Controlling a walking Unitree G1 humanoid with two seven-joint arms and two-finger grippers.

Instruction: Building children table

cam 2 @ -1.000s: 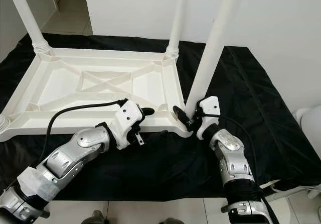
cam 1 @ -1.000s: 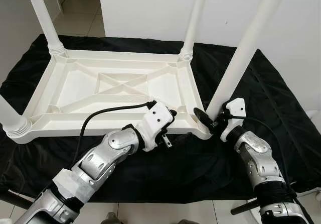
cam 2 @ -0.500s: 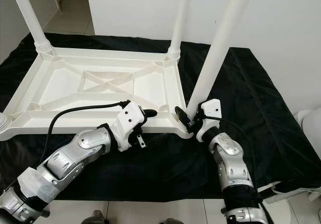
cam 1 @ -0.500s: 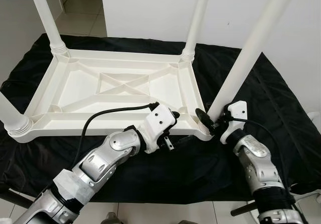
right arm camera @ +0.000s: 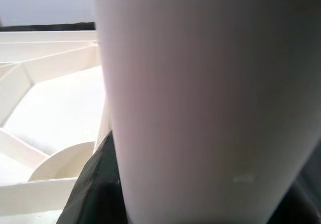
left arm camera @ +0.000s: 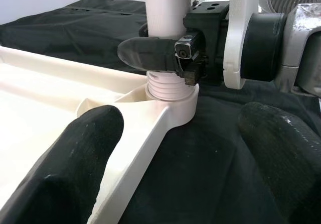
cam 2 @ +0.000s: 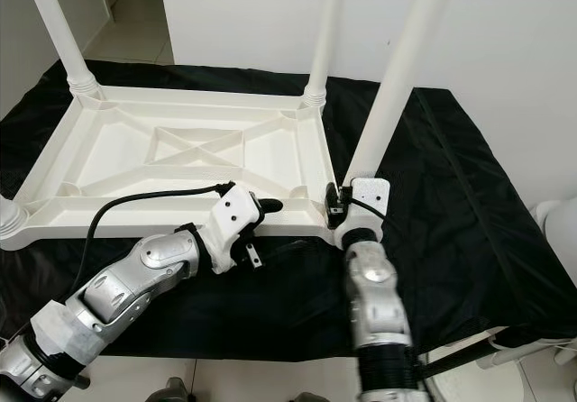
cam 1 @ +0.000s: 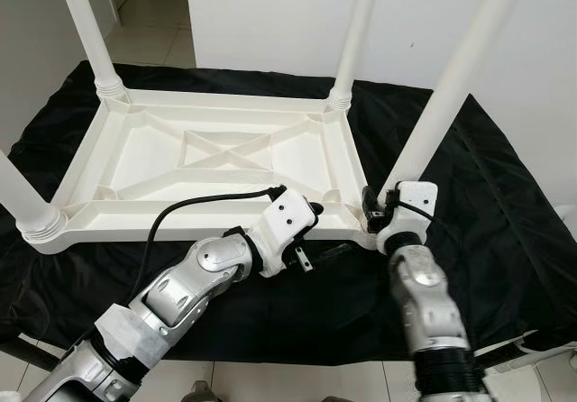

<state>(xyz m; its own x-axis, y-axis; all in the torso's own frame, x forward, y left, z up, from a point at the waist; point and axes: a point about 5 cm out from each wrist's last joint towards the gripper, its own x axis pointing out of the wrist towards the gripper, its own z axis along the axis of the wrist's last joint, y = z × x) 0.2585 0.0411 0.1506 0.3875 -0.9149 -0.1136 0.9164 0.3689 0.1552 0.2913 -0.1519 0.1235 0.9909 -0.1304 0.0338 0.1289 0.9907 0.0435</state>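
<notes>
A white plastic children's table [cam 1: 216,150] lies upside down on a black cloth, its legs pointing up. At the near right corner, a white leg [cam 1: 451,77] stands in its ribbed socket [left arm camera: 168,91]. My right gripper [cam 1: 377,205] is shut on the base of this leg; one black finger [left arm camera: 150,53] wraps across it, and the leg [right arm camera: 200,103] looms close in the right wrist view. My left gripper [cam 1: 323,229] is open and straddles the table's front rim [left arm camera: 135,133], one finger [left arm camera: 75,158] inside and the other over the cloth.
Two more legs stand at the far corners [cam 1: 86,32] [cam 1: 356,32], and another at the near left [cam 1: 22,204]. The black cloth [cam 1: 487,204] covers the surface under the table. A white wall rises behind, with tiled floor at the far left.
My right forearm has swung left, under the near right corner, and its gripper has closed onto the base of the leg. The left arm has hardly moved.
</notes>
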